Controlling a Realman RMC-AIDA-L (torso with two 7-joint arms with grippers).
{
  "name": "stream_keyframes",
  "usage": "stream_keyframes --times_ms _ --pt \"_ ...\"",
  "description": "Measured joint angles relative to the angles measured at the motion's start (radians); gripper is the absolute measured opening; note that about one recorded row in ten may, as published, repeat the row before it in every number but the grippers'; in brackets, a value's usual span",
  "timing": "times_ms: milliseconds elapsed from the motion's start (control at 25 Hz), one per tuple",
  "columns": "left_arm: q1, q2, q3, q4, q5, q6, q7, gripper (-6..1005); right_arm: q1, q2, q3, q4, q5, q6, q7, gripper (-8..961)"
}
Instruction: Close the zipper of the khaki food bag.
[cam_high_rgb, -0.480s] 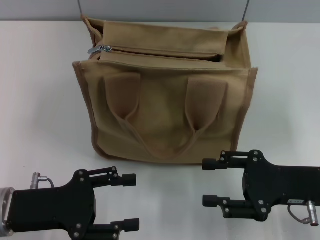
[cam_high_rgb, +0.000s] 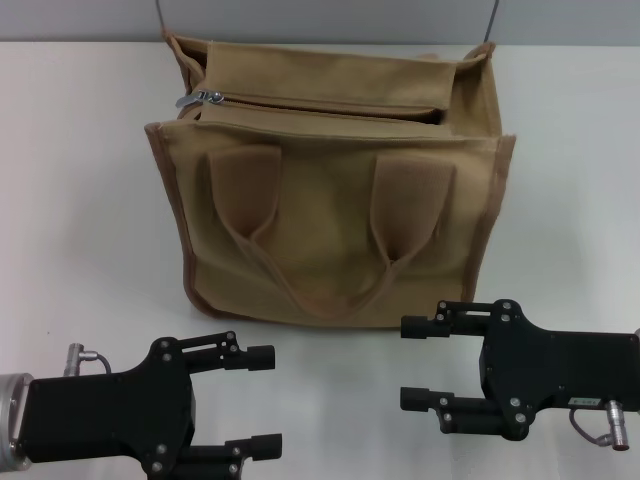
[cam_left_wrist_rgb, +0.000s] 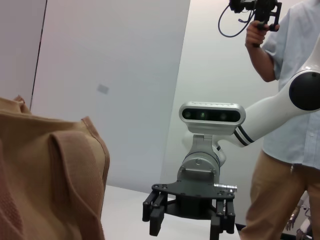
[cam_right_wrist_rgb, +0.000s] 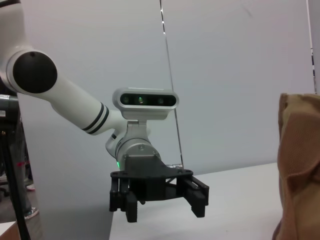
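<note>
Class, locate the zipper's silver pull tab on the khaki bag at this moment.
In the head view, the pull tab sits at the robot's-left end of the zipper, on the khaki food bag top, far from both grippers.

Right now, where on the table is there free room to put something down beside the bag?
Bare white table lies left of the khaki food bag and also right of it, out to the edges. The near strip is crowded: the left gripper and the right gripper, both open, sit just before the bag's front.
</note>
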Motion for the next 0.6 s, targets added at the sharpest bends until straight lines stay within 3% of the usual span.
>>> stream_keyframes --times_ms 120,280,360,400,480,600 --pt "0.005 -0.002 -0.013 0.000 -0.003 0.000 0.007 732 -0.004 0.006 0.001 0.001 0.000 0.006 -0.003 643" --pt "0.015 -0.012 -0.116 -0.004 -0.008 0.007 0.014 728 -0.006 0.012 0.002 0.004 0.000 0.008 -0.016 643" --pt "0.019 -0.022 -0.261 -0.022 -0.017 0.009 0.014 726 -0.007 0.013 0.003 0.015 0.001 0.008 -0.026 643" --pt "0.019 -0.022 -0.261 -0.022 -0.017 0.009 0.014 724 -0.007 0.013 0.003 0.015 0.001 0.008 -0.026 643" --pt "0.012 -0.023 -0.426 -0.080 -0.039 0.007 0.012 722 -0.007 0.015 0.006 0.032 0.004 0.003 -0.053 643" --pt "0.005 -0.021 -0.522 -0.126 -0.057 -0.030 0.009 719 -0.003 0.018 0.009 0.058 0.009 -0.009 -0.081 643"
